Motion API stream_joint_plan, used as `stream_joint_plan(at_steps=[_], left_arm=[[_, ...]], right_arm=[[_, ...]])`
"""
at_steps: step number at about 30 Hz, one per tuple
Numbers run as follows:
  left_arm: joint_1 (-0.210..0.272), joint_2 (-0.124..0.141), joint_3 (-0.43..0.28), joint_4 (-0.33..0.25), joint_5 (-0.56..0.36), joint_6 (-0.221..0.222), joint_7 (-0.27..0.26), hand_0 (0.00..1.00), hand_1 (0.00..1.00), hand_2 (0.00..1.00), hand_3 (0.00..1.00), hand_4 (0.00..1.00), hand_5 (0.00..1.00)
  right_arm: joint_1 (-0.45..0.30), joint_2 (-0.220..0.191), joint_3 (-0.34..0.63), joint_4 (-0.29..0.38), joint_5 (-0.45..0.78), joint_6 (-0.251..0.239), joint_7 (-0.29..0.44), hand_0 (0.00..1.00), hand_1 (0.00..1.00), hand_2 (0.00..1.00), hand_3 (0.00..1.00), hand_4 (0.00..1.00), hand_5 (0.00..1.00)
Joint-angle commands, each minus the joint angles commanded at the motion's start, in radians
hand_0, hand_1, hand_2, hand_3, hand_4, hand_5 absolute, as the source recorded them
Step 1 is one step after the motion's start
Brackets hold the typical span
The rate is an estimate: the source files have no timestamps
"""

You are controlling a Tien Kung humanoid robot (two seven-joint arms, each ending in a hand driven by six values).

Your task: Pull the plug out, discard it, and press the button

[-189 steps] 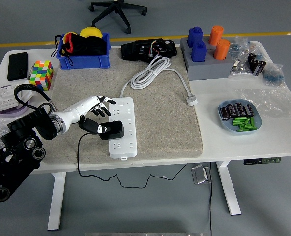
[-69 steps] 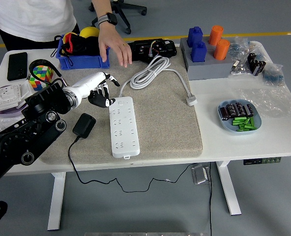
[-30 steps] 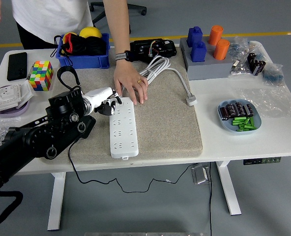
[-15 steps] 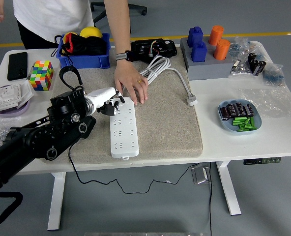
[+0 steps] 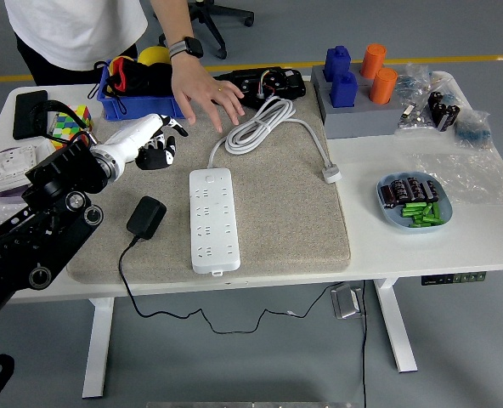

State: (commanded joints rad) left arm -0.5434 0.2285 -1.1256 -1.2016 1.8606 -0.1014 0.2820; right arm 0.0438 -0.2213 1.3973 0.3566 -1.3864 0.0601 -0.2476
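Note:
The white power strip (image 5: 211, 218) lies lengthwise on the grey mat (image 5: 277, 204) with nothing plugged into it. The black plug adapter (image 5: 146, 218) lies on the mat left of the strip, its black cable hanging over the table's near edge. My left hand (image 5: 154, 144) hovers above the mat's far left part, up and left of the strip's far end, fingers half curled and holding nothing. A person's hand (image 5: 202, 92) is raised over the mat's far edge, fingers spread, holding nothing. The right arm is out of view.
A blue bin (image 5: 141, 89) with black, red and yellow items stands at the back left. A colour cube (image 5: 64, 123), a black phone (image 5: 29, 106) and a white socket (image 5: 9, 161) are at the left. A coiled white cable (image 5: 264, 123), blue and orange blocks (image 5: 358, 72), a blue plate (image 5: 413, 204).
My left hand has lifted off the strip's far end and moved left and back. The person's hand has left the strip and drawn back toward the far edge.

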Motion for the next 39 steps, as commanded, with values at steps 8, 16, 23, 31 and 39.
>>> stream_joint_plan(at_steps=[8,16,23,31,39], left_arm=[[0.124,0.014,-0.175,-0.062,0.031,0.066,-0.081,0.759,0.743,0.721,0.832,0.725,0.002],[0.204,0.014,-0.305,-0.072,0.026,0.121,-0.147,0.886,0.888,0.877,0.909,0.818,0.277],[0.244,0.019,-0.359,-0.083,0.012,0.150,-0.186,0.891,0.887,0.873,0.911,0.831,0.314],[0.269,0.018,-0.395,-0.090,-0.009,0.157,-0.198,0.886,0.862,0.846,0.907,0.824,0.289],[0.284,0.019,-0.411,-0.096,-0.011,0.153,-0.191,0.882,0.848,0.838,0.906,0.813,0.275]], right_arm=[[0.003,-0.001,0.000,0.001,0.000,0.000,0.000,0.749,0.701,0.709,0.724,0.775,0.634],[0.005,-0.003,-0.005,0.000,-0.001,0.000,0.000,0.750,0.700,0.711,0.723,0.775,0.634],[0.008,-0.004,-0.009,0.000,-0.001,0.001,0.000,0.750,0.701,0.711,0.724,0.775,0.634],[0.012,-0.005,-0.010,0.000,-0.003,0.000,0.000,0.749,0.701,0.711,0.724,0.774,0.633],[0.012,-0.002,-0.008,-0.001,-0.006,0.001,0.000,0.749,0.701,0.711,0.724,0.774,0.633]])
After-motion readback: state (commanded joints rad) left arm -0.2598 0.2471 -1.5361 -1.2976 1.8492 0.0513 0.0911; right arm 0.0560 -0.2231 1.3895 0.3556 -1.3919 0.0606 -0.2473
